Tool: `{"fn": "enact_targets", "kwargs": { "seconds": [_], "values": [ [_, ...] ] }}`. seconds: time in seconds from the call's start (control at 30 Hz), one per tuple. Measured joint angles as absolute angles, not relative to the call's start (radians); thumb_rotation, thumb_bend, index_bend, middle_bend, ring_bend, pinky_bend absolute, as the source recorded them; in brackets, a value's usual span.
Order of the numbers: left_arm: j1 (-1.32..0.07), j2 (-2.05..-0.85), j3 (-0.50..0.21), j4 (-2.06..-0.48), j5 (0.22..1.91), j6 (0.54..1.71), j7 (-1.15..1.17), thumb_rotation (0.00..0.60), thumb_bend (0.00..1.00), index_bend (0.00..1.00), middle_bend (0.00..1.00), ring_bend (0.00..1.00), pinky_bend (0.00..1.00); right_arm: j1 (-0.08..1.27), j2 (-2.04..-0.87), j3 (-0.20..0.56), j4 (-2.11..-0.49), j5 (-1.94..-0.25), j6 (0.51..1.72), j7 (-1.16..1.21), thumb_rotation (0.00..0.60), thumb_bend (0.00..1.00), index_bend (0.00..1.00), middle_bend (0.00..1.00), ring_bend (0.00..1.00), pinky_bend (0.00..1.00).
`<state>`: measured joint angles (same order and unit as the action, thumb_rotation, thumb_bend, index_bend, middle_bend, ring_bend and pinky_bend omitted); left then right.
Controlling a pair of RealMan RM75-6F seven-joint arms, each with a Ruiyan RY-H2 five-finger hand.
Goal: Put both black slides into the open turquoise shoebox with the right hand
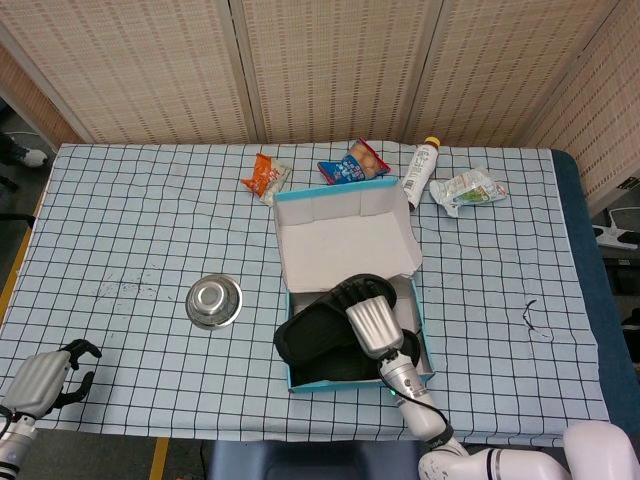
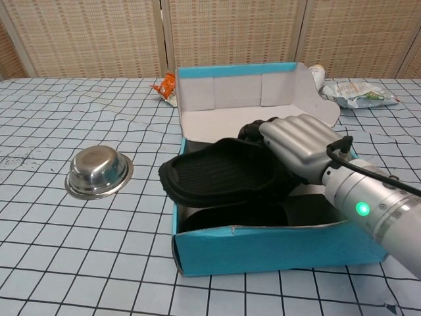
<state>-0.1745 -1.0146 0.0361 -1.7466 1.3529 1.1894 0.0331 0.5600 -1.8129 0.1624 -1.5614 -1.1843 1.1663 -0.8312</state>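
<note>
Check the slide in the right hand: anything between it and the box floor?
Yes. The right hand holds the upper slide above the shoebox, its heel end sticking out over the left wall. The other slide already lies inside, directly under it, so it would land on that one.

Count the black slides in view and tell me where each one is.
2. One slide is held by the right hand, tilted over the shoebox's left wall, its heel end poking out past it. The other slide lies on the box floor beneath it, mostly hidden.
</note>
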Motion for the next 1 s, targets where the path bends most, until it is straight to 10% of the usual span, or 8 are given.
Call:
{"fn": "enact_targets", "kwargs": {
  "seconds": [0.6,0.77,1.0],
  "values": [
    [-0.176,-1.016,0.035,-1.750,1.345,1.186,0.042,0.600,0.50,0.38,0.29,0.44,0.55,0.560,-1.563,0.163,-1.896,-1.080,1.150,-0.819,0.600,0.02,0.11,0.16,0.05,0.13],
    [-0.177,-1.017,0.035,-1.750,1.340,1.182,0.042,0.600,0.50,0.38,0.29,0.44,0.55,0.563,-1.508,0.139,-1.973,-1.053,1.147,-0.814,0.600,0.02,0.20,0.17,0.05,0.15],
    [-0.179,-1.017,0.036,-1.750,1.341,1.180,0.045,0.600,0.50,0.38,0.29,0.44,0.55,0.558,-1.491,0.120,-2.021,-1.079,1.195,-0.804,0.600,0.02,0.45,0.43,0.25,0.35]
  ]
}}
